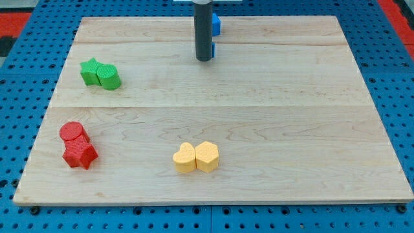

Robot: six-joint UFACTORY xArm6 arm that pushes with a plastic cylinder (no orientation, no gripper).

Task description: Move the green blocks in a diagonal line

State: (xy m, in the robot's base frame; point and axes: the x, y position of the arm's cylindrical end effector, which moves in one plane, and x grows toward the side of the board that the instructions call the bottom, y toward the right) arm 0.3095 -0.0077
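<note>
A green star block (90, 70) and a green cylinder block (109, 77) touch each other at the view's left, the star slightly higher and to the left. My tip (204, 59) rests on the board near the view's top centre, far to the right of both green blocks and touching neither.
The wooden board (291, 116) lies on a blue pegboard. Blue blocks (215, 26) sit just behind the rod, mostly hidden. A red cylinder (73, 132) and red star (80, 155) touch at bottom left. A yellow heart (185, 158) and yellow hexagon (207, 156) touch at bottom centre.
</note>
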